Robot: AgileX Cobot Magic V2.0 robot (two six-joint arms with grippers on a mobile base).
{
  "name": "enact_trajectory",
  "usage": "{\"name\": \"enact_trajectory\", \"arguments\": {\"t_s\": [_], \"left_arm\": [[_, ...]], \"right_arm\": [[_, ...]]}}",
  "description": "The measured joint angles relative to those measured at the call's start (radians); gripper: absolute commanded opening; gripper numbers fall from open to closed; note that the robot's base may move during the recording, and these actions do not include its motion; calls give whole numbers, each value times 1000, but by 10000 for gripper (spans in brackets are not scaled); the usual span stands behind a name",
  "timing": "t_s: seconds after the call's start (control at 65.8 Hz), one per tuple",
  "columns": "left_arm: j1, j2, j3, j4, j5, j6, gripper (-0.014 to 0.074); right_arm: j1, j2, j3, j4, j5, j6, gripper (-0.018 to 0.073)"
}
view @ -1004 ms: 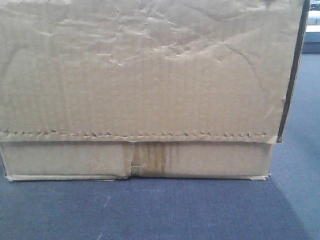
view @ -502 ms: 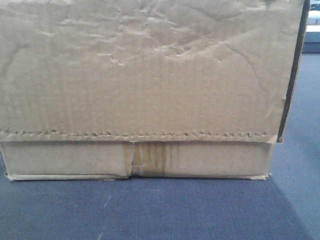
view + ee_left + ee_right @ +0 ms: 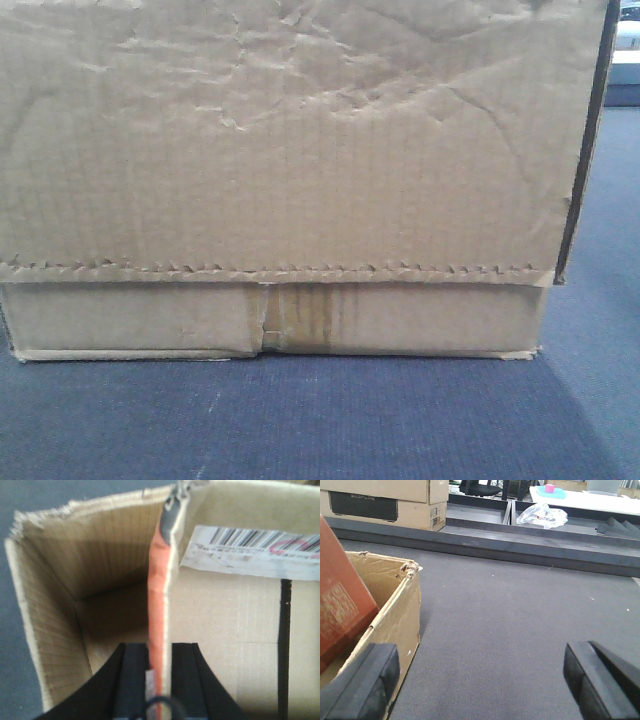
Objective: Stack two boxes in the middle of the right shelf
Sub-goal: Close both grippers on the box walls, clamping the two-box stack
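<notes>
Cardboard box [image 3: 280,150] on grey carpet [image 3: 300,420], filling the front view. Left end effector [image 3: 159,680] clamped on an orange-edged box wall [image 3: 157,590]; right end effector [image 3: 482,680] spread wide apart.

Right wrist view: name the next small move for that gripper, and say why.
Probably shift the right gripper sideways onto the box wall and close. Its fingers stand wide open over bare carpet, one just at the box's corner, while the left gripper appears clamped on a box wall; lifting likely needs both.
</notes>
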Motion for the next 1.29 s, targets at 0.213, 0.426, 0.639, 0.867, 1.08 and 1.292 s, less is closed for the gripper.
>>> {"name": "enact_trajectory", "arguments": {"t_s": [0.213,0.426,0.639,0.867,1.08,1.292], "left_arm": [[0,2,0,-2,8,0,62],[0,2,0,-7,11,-2,481],[0,-54,0,-7,13,-4,582],[0,-166,0,75,47,-4,582],[37,-230,23,173,64,-2,582],[103,-303,168,165,67,10,582]], "right_arm": [[0,0,0,0,-13,0,558],[0,0,0,0,-13,0,558],[0,0,-12,0,32,0,558],[14,60,-123,42,100,0,558],[98,217,-298,56,215,0,558],[165,412,-476,65,385,0,558]]}}
